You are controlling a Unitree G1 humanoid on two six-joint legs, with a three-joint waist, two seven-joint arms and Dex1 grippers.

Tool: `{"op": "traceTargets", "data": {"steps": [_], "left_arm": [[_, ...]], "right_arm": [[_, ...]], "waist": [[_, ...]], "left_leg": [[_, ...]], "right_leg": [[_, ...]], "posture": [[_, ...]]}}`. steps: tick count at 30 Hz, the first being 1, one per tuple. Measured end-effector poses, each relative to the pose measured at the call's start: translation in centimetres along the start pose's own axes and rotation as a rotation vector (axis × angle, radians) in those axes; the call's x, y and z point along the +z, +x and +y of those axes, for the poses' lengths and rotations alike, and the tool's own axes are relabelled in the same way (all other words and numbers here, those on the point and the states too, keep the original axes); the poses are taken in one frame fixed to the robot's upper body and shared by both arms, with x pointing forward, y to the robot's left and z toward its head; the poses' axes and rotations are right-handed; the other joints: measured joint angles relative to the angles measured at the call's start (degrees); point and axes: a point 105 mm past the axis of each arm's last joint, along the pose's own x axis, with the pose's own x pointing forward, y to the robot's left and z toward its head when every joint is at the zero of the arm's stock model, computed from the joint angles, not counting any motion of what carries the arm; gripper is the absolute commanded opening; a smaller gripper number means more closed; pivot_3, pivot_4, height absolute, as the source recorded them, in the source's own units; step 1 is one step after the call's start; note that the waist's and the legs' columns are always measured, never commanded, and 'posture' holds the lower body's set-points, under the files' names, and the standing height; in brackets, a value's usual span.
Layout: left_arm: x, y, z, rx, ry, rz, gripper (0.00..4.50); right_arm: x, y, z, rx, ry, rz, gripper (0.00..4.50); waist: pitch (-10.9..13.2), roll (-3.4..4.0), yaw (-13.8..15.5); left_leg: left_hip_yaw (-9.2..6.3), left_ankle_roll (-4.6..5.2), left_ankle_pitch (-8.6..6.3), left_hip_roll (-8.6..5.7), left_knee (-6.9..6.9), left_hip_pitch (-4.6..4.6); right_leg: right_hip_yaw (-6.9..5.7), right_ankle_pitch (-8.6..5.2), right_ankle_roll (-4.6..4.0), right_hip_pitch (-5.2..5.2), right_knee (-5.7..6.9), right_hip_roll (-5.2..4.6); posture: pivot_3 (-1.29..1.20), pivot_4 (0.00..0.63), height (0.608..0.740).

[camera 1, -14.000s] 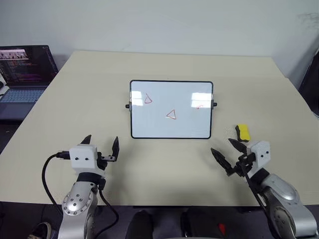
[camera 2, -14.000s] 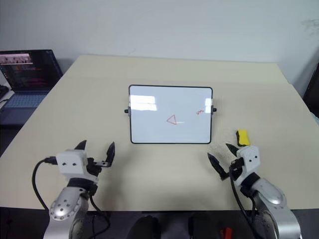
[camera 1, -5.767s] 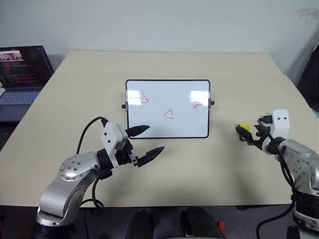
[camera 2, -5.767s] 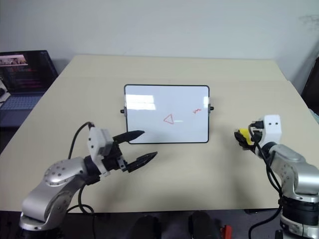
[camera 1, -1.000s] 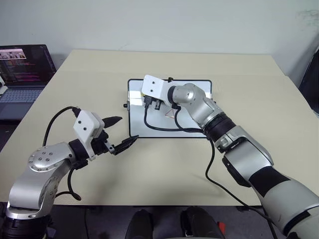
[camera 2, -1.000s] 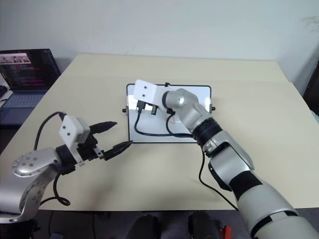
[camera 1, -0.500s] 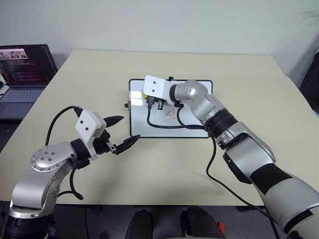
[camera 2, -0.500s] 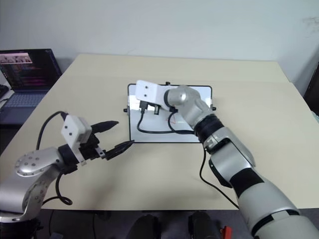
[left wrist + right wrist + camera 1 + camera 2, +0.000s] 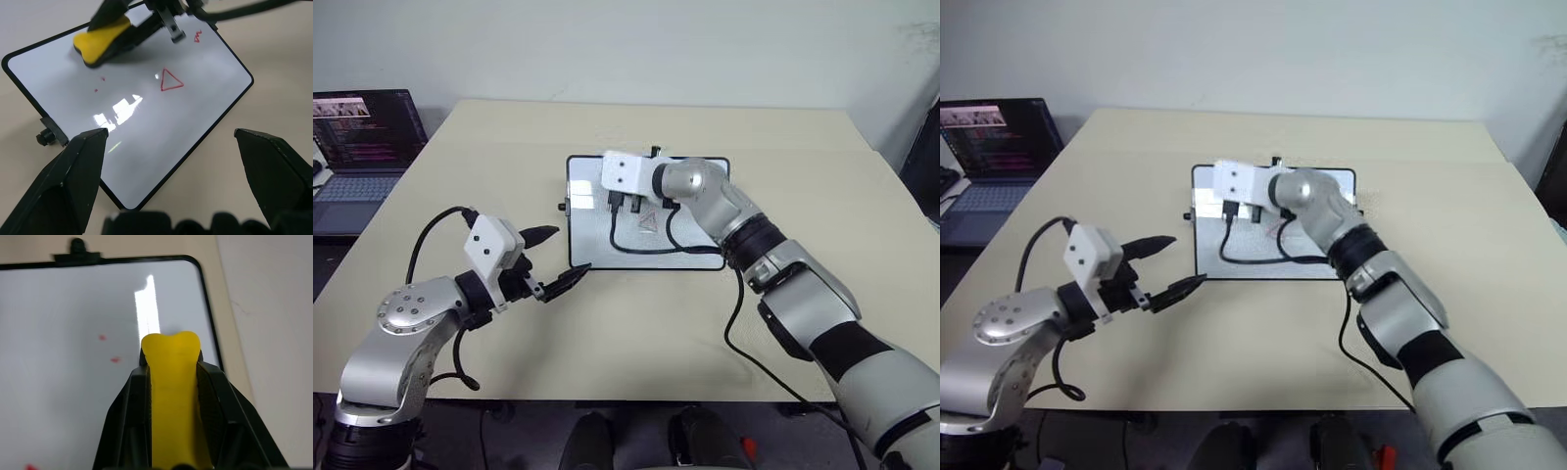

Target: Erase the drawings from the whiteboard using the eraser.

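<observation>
The eraser (image 9: 173,396) is clamped lengthwise between the two fingers of the right gripper (image 9: 171,377), with its rounded yellow end projecting past the fingertips. It is held over the whiteboard (image 9: 146,147), near the corner of the board on the robot's left and far side. Whether the dark underside is pressed on the surface or held just above it cannot be determined.

Just beside the eraser tip, two small red specks (image 9: 108,348) are visible on the glossy surface; these are judged to be the remains of one drawing. The intact triangle (image 9: 170,80) lies further along the board from the eraser, toward the robot's right, near the board's middle. The squiggle (image 9: 198,35) lies beyond it, close to the board's right short side. The coming stroke is therefore judged to run along the board's long axis, from the eraser toward the robot's right.

The right arm is the nearer one to every remaining mark. The left gripper (image 9: 555,261) is held with its fingers spread wide apart and empty, at the board's near left corner; contact with the frame cannot be confirmed.

In the head views the right wrist and its cable cover much of the board, so the squiggle and the specks cannot be made out there. The triangle (image 9: 646,219) is partly visible beneath the wrist.
</observation>
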Motion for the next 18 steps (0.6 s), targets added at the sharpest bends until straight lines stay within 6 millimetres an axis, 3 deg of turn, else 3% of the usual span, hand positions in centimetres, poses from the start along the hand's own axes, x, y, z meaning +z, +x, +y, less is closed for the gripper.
{"op": "traceTargets", "data": {"steps": [9, 12, 18], "left_arm": [[-0.1, 0.1, -0.2, -0.006, -0.004, 0.000, 4.50], [-0.1, 0.1, -0.2, -0.006, -0.005, 0.000, 4.50], [-0.1, 0.2, -0.2, -0.007, -0.006, -0.001, 4.50]], "right_arm": [[0.0, -0.2, 3.4, 0.177, -0.038, -0.023, 0.97], [0.0, 0.1, 3.1, 0.137, -0.048, -0.019, 0.97], [0.3, 0.3, 0.7, -0.002, -0.058, -0.007, 0.97]], "waist": [[0.0, 0.02, -0.2], [0.0, 0.01, -0.2], [0.0, 0.01, 0.0]], "left_leg": [[-0.04, 0.01, 0.00, 0.03, -0.04, 0.05], [-0.03, 0.01, 0.00, 0.03, -0.03, 0.07], [0.00, 0.08, 0.06, 0.02, -0.02, 0.04]], "right_leg": [[0.04, 0.00, 0.00, 0.00, 0.03, 0.01], [0.03, 0.00, 0.00, 0.01, 0.03, 0.01], [0.04, 0.02, -0.03, 0.00, 0.01, 0.02]], "posture": [[0.00, 0.150, 0.740], [0.00, 0.150, 0.740], [0.00, 0.150, 0.740]]}}
